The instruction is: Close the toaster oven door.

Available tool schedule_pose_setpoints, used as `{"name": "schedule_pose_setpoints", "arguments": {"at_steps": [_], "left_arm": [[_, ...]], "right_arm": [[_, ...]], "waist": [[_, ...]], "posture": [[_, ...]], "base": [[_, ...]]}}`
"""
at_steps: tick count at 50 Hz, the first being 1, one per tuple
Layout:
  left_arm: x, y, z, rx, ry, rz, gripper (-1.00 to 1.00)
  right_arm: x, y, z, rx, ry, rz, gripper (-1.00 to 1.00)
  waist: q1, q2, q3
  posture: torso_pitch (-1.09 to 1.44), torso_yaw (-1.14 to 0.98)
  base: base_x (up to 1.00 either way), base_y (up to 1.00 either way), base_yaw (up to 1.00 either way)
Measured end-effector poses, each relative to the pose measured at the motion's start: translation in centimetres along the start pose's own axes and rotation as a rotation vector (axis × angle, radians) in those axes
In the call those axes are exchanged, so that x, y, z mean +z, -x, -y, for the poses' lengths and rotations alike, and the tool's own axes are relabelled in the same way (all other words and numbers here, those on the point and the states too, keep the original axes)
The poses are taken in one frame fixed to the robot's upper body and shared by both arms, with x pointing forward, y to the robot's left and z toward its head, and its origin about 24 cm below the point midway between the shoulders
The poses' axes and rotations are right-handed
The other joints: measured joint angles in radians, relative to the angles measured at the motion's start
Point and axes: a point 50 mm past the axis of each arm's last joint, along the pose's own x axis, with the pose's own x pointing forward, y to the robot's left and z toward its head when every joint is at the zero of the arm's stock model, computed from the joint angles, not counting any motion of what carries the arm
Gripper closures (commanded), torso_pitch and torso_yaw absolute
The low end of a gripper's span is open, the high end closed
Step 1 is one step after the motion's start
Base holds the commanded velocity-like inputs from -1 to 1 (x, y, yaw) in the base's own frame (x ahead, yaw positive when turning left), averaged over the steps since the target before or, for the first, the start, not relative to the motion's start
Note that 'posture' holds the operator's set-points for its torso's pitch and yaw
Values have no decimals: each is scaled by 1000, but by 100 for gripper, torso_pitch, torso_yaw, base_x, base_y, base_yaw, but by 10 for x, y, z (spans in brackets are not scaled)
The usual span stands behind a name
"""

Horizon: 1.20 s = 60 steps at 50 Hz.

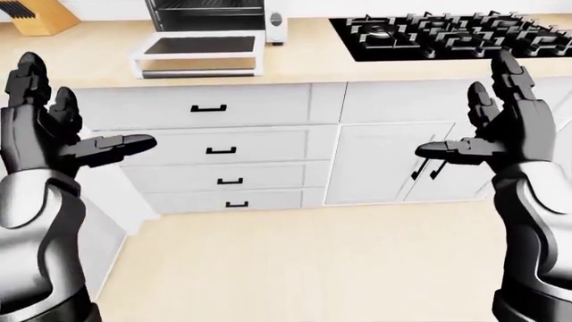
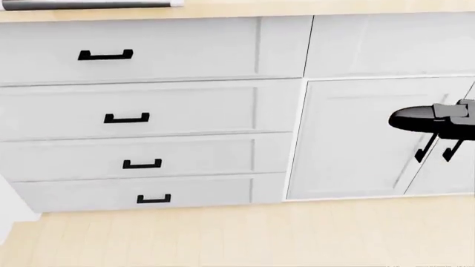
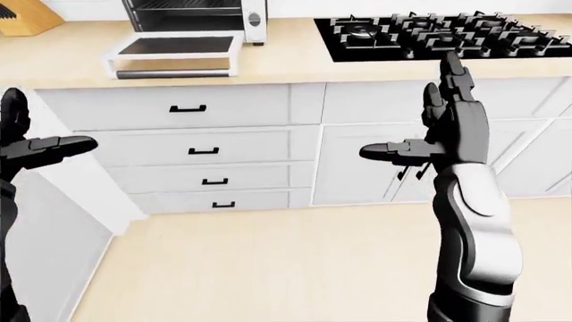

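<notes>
Pale counter (image 1: 80, 57) carries the toaster oven (image 1: 210, 15) at the left-eye view's top, cut off above, its door (image 1: 198, 52) lying flat toward us, long axis sideways. We hold our left hand (image 1: 49, 127) and right hand (image 1: 505, 127) spread, empty, before white drawers (image 2: 148, 117); a stove (image 3: 429, 33) sits rightward.

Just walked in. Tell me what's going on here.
The humanoid stands on the kitchen floor facing the white drawers. The toaster oven sits on the counter at the top of the left-eye view, its door folded down open. The left hand and right hand are raised, open and empty, touching nothing. The stovetop lies to the right.
</notes>
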Motion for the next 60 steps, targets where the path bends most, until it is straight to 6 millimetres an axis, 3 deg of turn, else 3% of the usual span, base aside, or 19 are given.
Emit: {"name": "schedule_pose_setpoints", "arguments": {"at_steps": [13,22,26,32,35,41,44,49,52,53,56,60], "left_arm": [[28,-5,-7,9,-9,55,-100],[30,-7,-15,34,-10,59,-100],[27,-7,-15,31,-9,40,-100],[38,-6,-16,33,-13,84,-100],[38,-6,-17,39,-18,87,-100],[35,-6,-21,57,-15,66,-100],[33,-7,-16,34,-12,58,-100],[36,-7,-14,16,-10,71,-100],[38,-7,-17,32,-12,81,-100],[38,-7,-20,44,-13,79,-100],[32,-7,-25,71,-14,52,-100],[36,-7,-22,58,-19,69,-100]], "right_arm": [[15,-3,5,-2,5,34,-100],[16,-2,6,2,20,40,-100],[15,-2,6,6,22,31,-100],[21,-2,9,-6,29,59,-100],[21,-2,7,3,28,59,-100],[23,-2,4,20,21,62,-100],[22,-2,9,-2,24,51,-100],[22,-2,11,-19,27,44,-100],[28,-2,8,-7,29,75,-100],[27,-2,6,4,23,77,-100],[22,-2,1,33,18,55,-100],[21,-3,5,18,21,48,-100]], "waist": [[-1,2,6],[-2,4,10],[-4,15,-2],[-9,27,-1],[-6,19,2],[-7,-19,16],[-16,8,13],[-18,21,4],[-14,65,7],[-6,55,10],[4,55,12],[-4,24,11]], "posture": [[0,0],[0,0],[0,0],[0,0],[0,0],[0,0],[0,0],[0,0],[0,0],[0,0],[0,0],[0,0]], "base": [[0,0,0],[0,1,0],[0,7,0],[0,15,0],[0,17,0],[0,17,0],[0,17,0],[0,17,0],[0,17,0],[0,17,0],[0,16,0],[0,15,0]]}}
